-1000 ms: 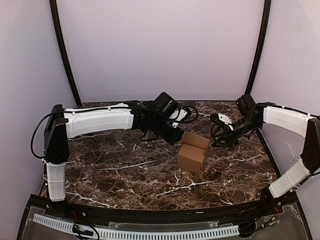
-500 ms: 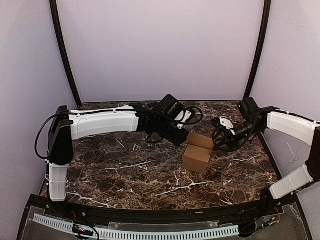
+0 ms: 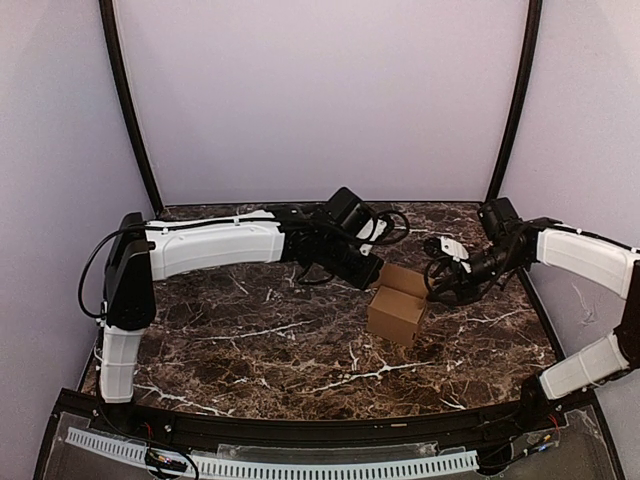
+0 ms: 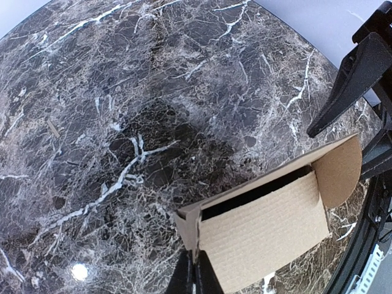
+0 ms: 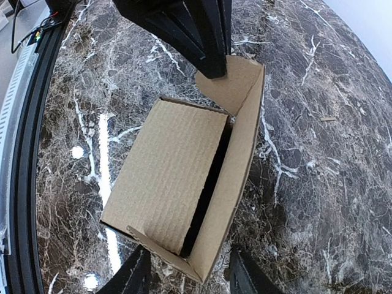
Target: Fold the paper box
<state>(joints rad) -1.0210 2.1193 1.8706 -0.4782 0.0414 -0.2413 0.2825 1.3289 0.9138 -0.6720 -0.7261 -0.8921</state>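
Top external view: a dark marble table [image 3: 250, 340] with white veins sits inside a pale lilac enclosure. Two white and black robot arms reach in from the near corners and meet right of centre. Between them the paper box [image 3: 397, 312], a small brown cardboard cube, sits on the table.

The left claw [image 3: 372, 272] comes to the far left corner of the box. The right claw [image 3: 433, 288] is at the box's right side.

Left wrist view: the left claw [image 4: 193, 269] has its two black fingers pressed together, closed. Its tips are right at a thin cardboard edge on the corner of the box [image 4: 263, 229]. Whether that edge is pinched between them cannot be told. A dark slit shows along the box's top, and a rounded flap [image 4: 337, 168] stands up at its far end.

Right wrist view: the right claw [image 5: 187, 278] is open, with one finger on each side of the near end of the box [image 5: 168, 171]. The top panel of the box is not fully shut, leaving a dark gap along one wall.
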